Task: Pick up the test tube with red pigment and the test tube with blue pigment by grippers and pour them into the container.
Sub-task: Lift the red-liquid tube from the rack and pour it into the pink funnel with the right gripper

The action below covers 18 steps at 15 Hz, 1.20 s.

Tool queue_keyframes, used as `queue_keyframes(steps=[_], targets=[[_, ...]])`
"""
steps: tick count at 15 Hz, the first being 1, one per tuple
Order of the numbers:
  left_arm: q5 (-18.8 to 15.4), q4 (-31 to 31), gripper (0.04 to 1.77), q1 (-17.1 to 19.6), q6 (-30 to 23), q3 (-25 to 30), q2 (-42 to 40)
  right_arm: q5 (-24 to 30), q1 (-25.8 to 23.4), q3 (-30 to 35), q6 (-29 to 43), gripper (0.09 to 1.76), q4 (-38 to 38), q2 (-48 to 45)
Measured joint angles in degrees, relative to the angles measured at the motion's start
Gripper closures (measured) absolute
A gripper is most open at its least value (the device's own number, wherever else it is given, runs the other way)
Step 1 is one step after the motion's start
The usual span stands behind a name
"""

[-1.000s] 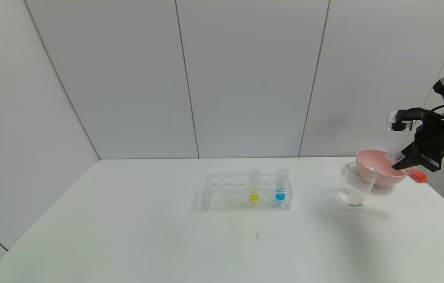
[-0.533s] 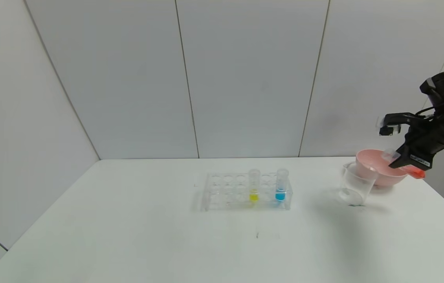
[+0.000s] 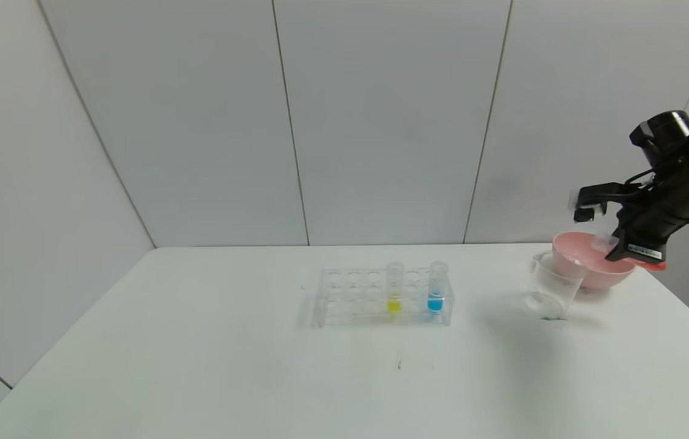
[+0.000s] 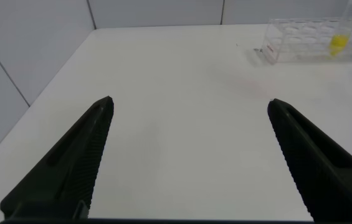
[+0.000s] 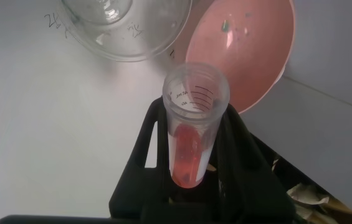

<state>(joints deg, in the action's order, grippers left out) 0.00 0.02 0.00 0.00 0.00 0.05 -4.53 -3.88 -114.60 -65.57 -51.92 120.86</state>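
My right gripper (image 3: 616,251) is shut on the test tube with red pigment (image 3: 649,264) and holds it tilted, mouth toward the left, over the pink bowl's rim. In the right wrist view the red liquid runs along the wall of the tube (image 5: 191,155) between the black fingers (image 5: 154,134). The container (image 3: 555,285), a clear beaker (image 5: 132,25), stands just left of the bowl and below the tube's mouth. The test tube with blue pigment (image 3: 436,291) stands upright in the clear rack (image 3: 350,299). My left gripper (image 4: 189,101) hangs open over bare table, far from the rack (image 4: 300,46).
A pink bowl (image 3: 588,271) sits behind and right of the beaker, near the table's right edge. A tube with yellow liquid (image 3: 394,291) stands in the rack beside the blue one. White wall panels close off the back and left.
My right gripper has moved left and slightly down with the red tube, tipping it further so its red end rose. Rack, beaker and bowl have not moved.
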Motion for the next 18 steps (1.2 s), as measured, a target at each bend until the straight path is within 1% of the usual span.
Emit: queue_keyframes(steps=[3, 7, 11, 14, 15, 18], targets=[[0.0, -0.02, 0.05, 0.0, 0.0, 0.0, 0.0, -0.61, 0.74, 0.0, -0.12, 1.34, -0.05, 0.69], [0.0, 0.0, 0.05, 0.0, 0.0, 0.0, 0.0, -6.41, 2.5, 0.0, -1.71, 1.34, -0.27, 1.24], [0.0, -0.02, 0.05, 0.0, 0.0, 0.0, 0.0, -7.53, 4.08, 0.0, -2.02, 1.34, -0.27, 1.57], [-0.02, 0.0, 0.05, 0.0, 0.0, 0.0, 0.0, -13.39, 4.91, 0.0, -4.06, 1.34, -0.28, 1.61], [0.0, -0.02, 0.05, 0.0, 0.0, 0.0, 0.0, -14.46, 5.28, 0.0, -4.35, 1.34, -0.17, 1.63], [0.0, 0.05, 0.05, 0.0, 0.0, 0.0, 0.0, -14.7, 6.08, 0.0, -4.47, 1.34, 0.17, 1.77]])
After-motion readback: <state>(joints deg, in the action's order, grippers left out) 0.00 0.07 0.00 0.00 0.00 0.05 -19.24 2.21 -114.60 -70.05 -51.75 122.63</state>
